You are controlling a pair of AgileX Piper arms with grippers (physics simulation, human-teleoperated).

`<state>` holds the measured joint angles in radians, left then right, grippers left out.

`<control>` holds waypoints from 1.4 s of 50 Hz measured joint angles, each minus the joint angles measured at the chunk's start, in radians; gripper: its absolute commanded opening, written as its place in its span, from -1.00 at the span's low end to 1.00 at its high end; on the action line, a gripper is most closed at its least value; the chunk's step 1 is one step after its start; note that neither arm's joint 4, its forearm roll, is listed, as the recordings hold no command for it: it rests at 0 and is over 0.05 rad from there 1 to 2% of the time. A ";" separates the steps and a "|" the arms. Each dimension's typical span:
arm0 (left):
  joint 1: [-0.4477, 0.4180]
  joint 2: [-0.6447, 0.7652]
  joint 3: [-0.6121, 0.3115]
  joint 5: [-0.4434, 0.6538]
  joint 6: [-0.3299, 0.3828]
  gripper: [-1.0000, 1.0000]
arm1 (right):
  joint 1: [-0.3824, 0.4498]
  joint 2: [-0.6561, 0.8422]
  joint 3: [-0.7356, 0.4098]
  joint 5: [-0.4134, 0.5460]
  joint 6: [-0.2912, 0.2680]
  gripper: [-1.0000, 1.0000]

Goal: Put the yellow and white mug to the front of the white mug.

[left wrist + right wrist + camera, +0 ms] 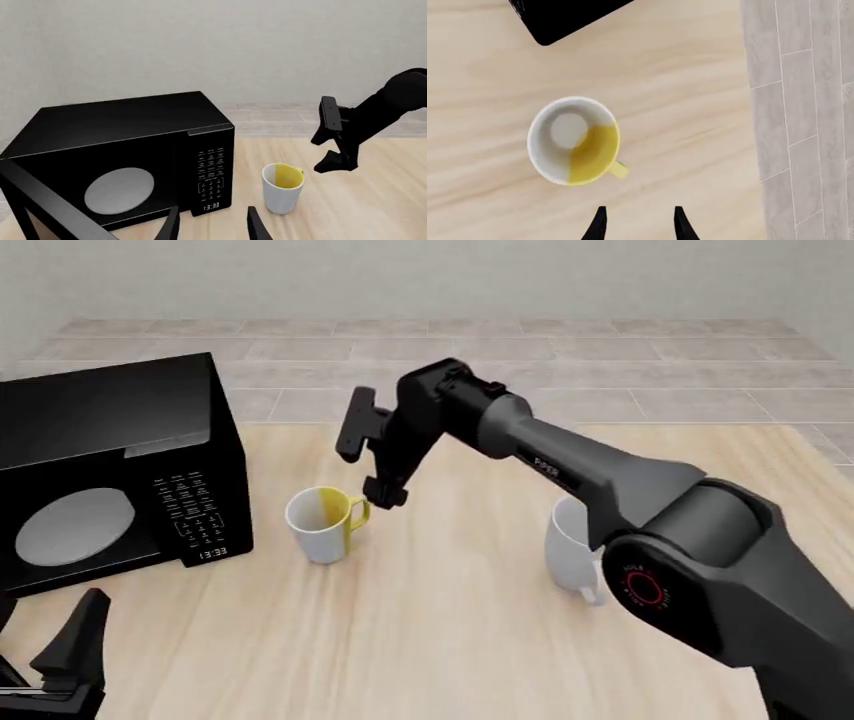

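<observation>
The yellow and white mug [322, 525] stands upright on the pale wooden counter [441, 640], just beside the front right corner of a black microwave [114, 470]. Its yellow handle points toward the right arm's side. From above, the right wrist view shows its inside partly yellow and partly pale, with the handle nearest the tool's fingertips.

The right tool [379, 486] hangs above the counter, just beside the mug's handle and slightly over it, pointing downward. Its two fingers stand apart with nothing between them and touch neither the mug nor the counter.

The white mug [571, 540] stands well apart from the other one, on the right side of the counter, partly hidden behind the right arm's forearm; a part of its body and its handle show.

The left tool [74, 650] sits low at the near left edge, in front of the microwave. Its fingers are spread and hold nothing.
</observation>
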<state>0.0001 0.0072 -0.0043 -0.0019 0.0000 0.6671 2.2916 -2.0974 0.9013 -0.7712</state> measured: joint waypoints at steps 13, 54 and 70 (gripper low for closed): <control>0.000 0.000 0.000 0.000 0.000 1.00 | 0.001 0.071 -0.087 0.040 -0.015 1.00; 0.000 0.000 0.000 0.000 0.000 1.00 | 0.001 0.297 -0.405 0.202 -0.035 1.00; 0.000 0.000 0.000 0.000 0.000 1.00 | 0.008 0.377 -0.511 0.253 -0.030 1.00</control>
<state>0.0002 0.0072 -0.0043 -0.0019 0.0000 0.6747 2.6684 -2.6082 1.1547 -0.8008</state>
